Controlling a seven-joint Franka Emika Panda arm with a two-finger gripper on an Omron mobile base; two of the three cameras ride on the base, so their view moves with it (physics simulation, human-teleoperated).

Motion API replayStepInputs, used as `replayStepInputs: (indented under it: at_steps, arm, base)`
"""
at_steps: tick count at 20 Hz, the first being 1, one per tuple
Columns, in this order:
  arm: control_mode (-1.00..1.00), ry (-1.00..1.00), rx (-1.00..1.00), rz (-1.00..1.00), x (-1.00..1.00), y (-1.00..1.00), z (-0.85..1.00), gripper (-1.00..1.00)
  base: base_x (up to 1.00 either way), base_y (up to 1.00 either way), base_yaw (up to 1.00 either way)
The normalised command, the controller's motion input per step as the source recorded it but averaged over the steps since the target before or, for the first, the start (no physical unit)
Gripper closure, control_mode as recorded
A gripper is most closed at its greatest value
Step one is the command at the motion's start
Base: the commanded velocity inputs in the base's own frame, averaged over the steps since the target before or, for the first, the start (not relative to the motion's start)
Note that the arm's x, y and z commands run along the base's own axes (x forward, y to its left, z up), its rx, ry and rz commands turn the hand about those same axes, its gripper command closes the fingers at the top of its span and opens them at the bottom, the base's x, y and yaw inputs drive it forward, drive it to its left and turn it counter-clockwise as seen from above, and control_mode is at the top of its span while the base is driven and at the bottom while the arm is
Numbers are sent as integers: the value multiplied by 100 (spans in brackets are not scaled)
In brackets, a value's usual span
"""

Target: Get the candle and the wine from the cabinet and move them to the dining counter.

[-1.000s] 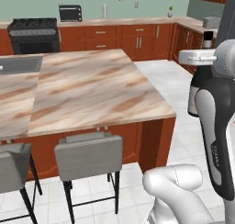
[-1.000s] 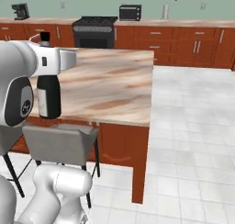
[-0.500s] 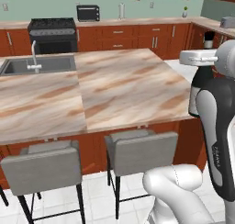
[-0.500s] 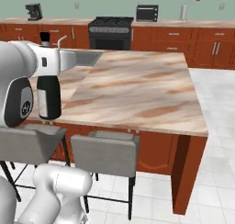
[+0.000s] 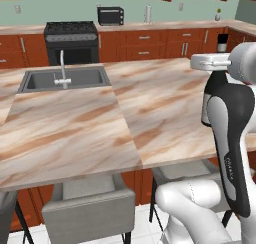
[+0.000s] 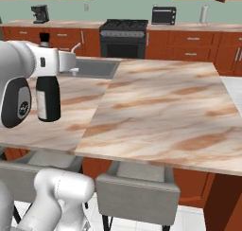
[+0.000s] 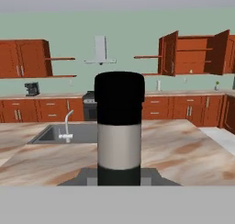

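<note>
The end effector [image 6: 47, 78] is closed on the wine bottle [image 6: 48, 100], holding it upright above the near edge of the marble surface [image 6: 156, 107], with the sink [image 5: 65, 79] farther back and the open wall cabinet [image 7: 195, 53] beyond.

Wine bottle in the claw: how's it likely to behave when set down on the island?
The wine looks like rigid glass: probably heavy for its size and breakable. Tall and slim, so it may tip on the dining counter. Smooth sides could slip in the claw.
</note>
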Motion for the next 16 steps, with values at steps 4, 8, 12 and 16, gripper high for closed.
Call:
replayStepInputs:
  at_steps: [4,8,12,16]
  arm:
    - [100,0,0,0,0,0,0,100]
    - [100,0,0,0,0,0,0,100]
    - [100,0,0,0,0,0,0,100]
    - [-100,0,0,0,10,0,0,100]
  base:
    - [60,25,0]
    - [16,26,0]
    - [0,0,0]
    - [0,0,0]
